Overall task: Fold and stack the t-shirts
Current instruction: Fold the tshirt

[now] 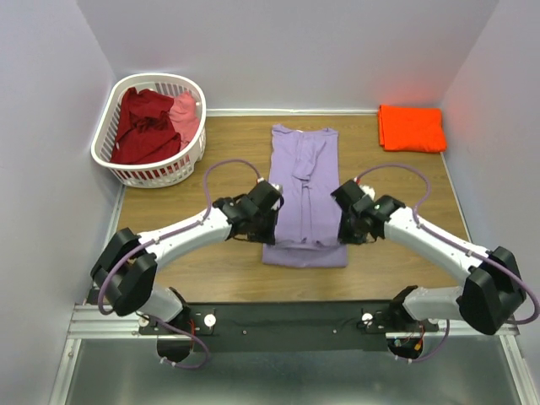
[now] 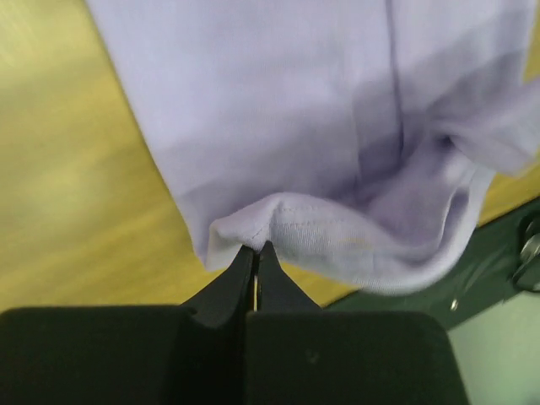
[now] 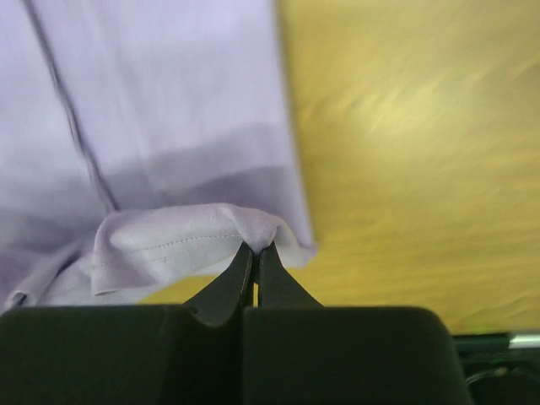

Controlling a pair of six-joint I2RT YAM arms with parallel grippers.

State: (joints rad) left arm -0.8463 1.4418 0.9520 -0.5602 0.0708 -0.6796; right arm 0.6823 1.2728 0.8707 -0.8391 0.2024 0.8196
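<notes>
The lavender-purple t-shirt (image 1: 304, 181) lies lengthwise in the middle of the table, folded into a long narrow strip. My left gripper (image 1: 268, 221) is shut on its near hem at the left corner, and the pinched hem shows in the left wrist view (image 2: 287, 224). My right gripper (image 1: 344, 224) is shut on the hem at the right corner, seen in the right wrist view (image 3: 194, 236). Both hold the hem lifted over the shirt's near part. The orange t-shirt (image 1: 411, 128) lies folded at the far right. Dark red (image 1: 145, 126) and pink (image 1: 186, 111) shirts sit in the basket.
The white slotted laundry basket (image 1: 110, 152) stands at the far left corner. Walls close the table on the left, far and right sides. A black mounting rail (image 1: 287, 319) runs along the near edge behind the arm bases.
</notes>
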